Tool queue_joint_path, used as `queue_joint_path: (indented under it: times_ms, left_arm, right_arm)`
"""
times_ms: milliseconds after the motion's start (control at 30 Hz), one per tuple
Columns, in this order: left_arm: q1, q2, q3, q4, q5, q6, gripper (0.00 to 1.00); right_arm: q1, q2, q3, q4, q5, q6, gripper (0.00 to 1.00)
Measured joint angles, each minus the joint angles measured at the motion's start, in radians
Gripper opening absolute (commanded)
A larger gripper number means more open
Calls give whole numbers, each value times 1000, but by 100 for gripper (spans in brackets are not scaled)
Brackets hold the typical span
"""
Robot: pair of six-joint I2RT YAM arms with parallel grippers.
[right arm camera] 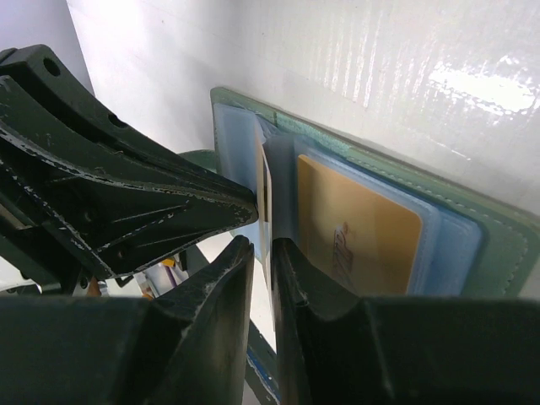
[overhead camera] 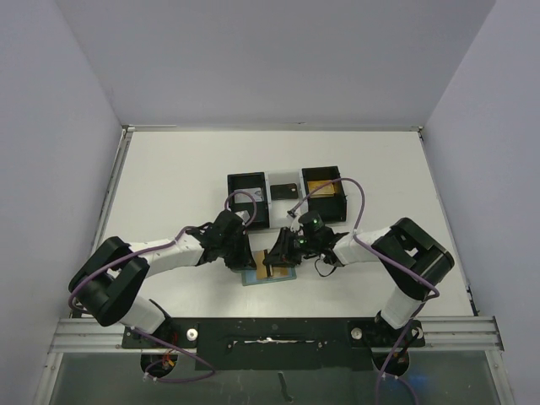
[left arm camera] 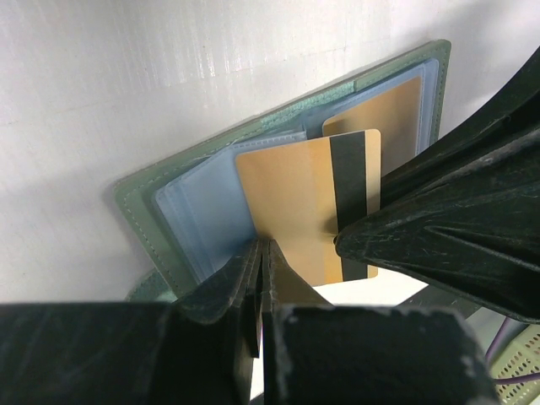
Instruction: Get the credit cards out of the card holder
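The sage-green card holder [overhead camera: 253,277] lies open between both arms; its pale blue pockets show in the left wrist view [left arm camera: 143,202] and the right wrist view [right arm camera: 506,245]. A gold-orange credit card [left arm camera: 287,198] with a black stripe stands partly out of a pocket. My right gripper [right arm camera: 263,246] is closing on this card, which is seen edge-on [right arm camera: 267,181]. My left gripper [left arm camera: 263,249] is shut on a pocket leaf of the card holder beside the card. A second gold card [right arm camera: 354,228] sits inside a pocket. In the top view the left gripper [overhead camera: 251,257] and right gripper [overhead camera: 273,256] nearly touch.
Two black open-topped boxes stand behind the card holder, one on the left [overhead camera: 249,199] and one on the right [overhead camera: 325,192] with a gold card inside. A small dark card [overhead camera: 283,191] lies between them. The white table [overhead camera: 169,186] is walled on three sides.
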Motion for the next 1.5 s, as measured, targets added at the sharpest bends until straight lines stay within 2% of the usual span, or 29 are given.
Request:
queue_joint_path:
  times_ms: [333, 633, 767, 1000, 1200, 1367, 1500]
  left_arm:
    - [0, 0, 0, 2, 0, 0, 0]
    - [0, 0, 0, 2, 0, 0, 0]
    - [-1, -1, 0, 2, -2, 0, 0]
    - [-3, -3, 0, 1, -6, 2, 0]
    - [-6, -10, 0, -3, -16, 7, 0]
    - [-8, -46, 0, -33, -49, 24, 24]
    - [-8, -116, 0, -58, -77, 35, 38]
  right_arm:
    - [11, 9, 20, -29, 12, -9, 16]
    - [13, 18, 32, -46, 26, -14, 0]
    - [13, 5, 32, -60, 34, -24, 0]
    - [-11, -95, 28, -163, 60, -65, 0]
    - [-64, -259, 20, -267, 93, -122, 0]
    - [-123, -416, 20, -352, 148, -197, 0]
    - [-167, -573, 20, -417, 251, -274, 0]
